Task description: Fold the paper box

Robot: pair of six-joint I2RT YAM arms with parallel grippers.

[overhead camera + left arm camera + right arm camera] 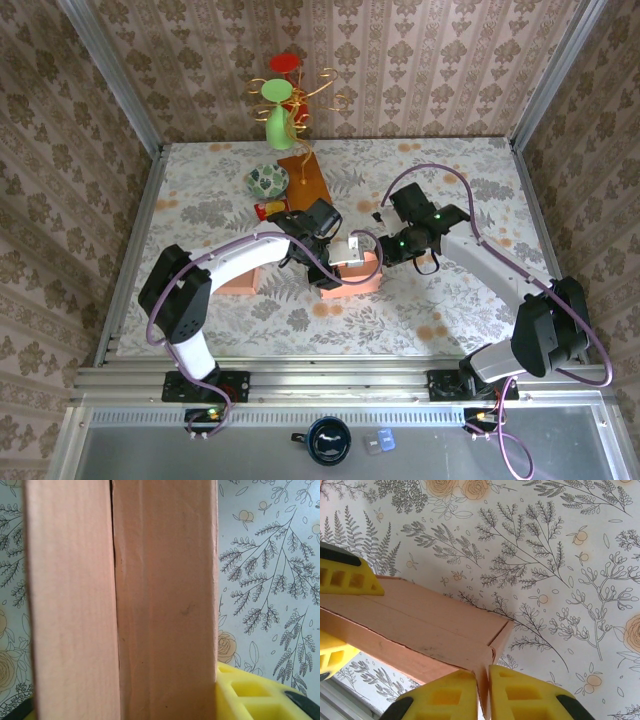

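The paper box point(357, 270) is salmon cardboard and sits partly folded at the table's middle. My left gripper point(328, 268) holds its left side. In the left wrist view two box panels point(165, 605) run up from between the jaws, with one yellow finger point(250, 697) beside them. From the right wrist view the left gripper's yellow fingers point(347, 575) clamp the box's far wall. My right gripper point(482, 690) is shut on a thin end flap point(500, 640) at the box's corner, and it shows at the box's right side point(380, 250) from above.
A flat salmon sheet point(237, 280) lies under the left arm. Behind the box are a brown board point(305, 180), a patterned bowl point(267, 180), a small red and yellow item point(268, 210) and a green vase with a wire stand point(280, 120). A dark mug point(328, 440) sits on the front ledge.
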